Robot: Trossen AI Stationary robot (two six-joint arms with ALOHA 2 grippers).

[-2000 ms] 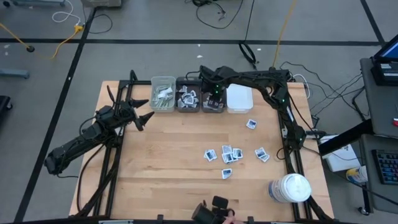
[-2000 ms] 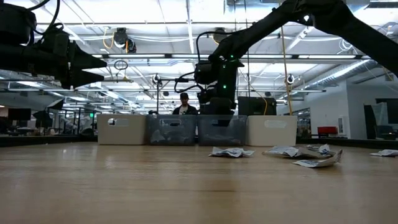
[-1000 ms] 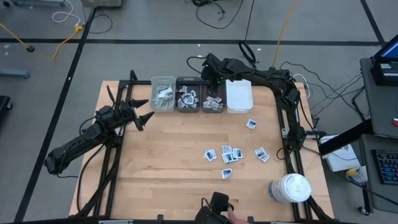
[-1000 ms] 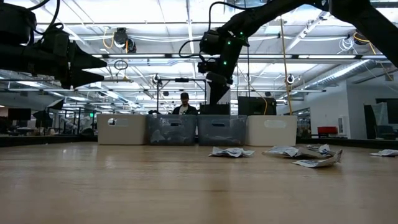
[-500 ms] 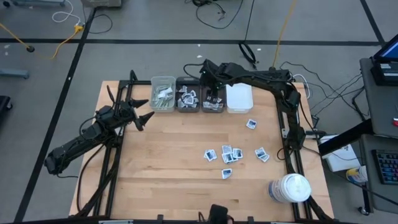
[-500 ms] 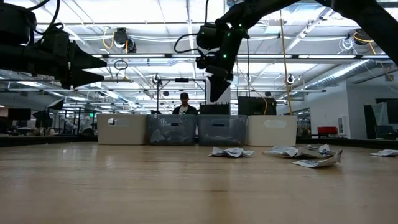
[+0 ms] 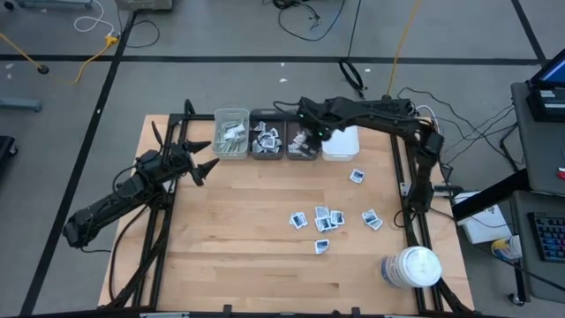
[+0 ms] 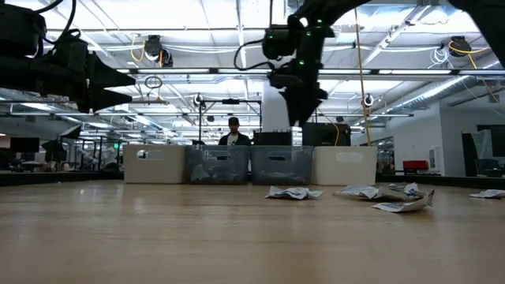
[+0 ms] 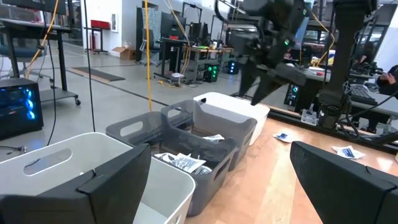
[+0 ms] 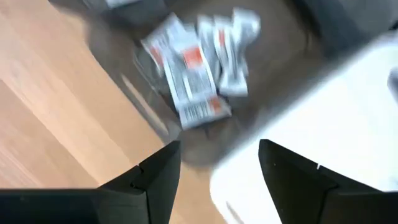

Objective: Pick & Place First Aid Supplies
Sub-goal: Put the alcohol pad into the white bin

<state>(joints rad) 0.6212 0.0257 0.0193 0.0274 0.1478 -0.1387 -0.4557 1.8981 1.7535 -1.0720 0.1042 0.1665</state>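
Several small white sachets with dark print lie loose on the table's right half (image 7: 328, 218), with one nearer the bins (image 7: 357, 176); in the low view they lie flat on the wood (image 8: 293, 192). More sachets lie in the grey bins (image 10: 199, 62). My right gripper (image 7: 312, 134) (image 10: 217, 149) hangs open and empty above the third bin (image 7: 303, 144), near the white bin (image 7: 341, 140), high over the row in the low view (image 8: 304, 102). My left gripper (image 7: 205, 159) (image 9: 221, 149) waits open and empty over the table's left side.
Four bins stand in a row at the far edge: a pale one with greenish strips (image 7: 231, 134), two grey ones (image 7: 267, 139), and a white one. A large white lidded jar (image 7: 411, 267) stands at the near right corner. A person shows far behind the bins (image 8: 233, 134).
My right gripper has risen out of the third bin, well above the row, then moved toward the table's right edge to above the seam between that bin and the white bin. The loose sachets have stayed where they were.
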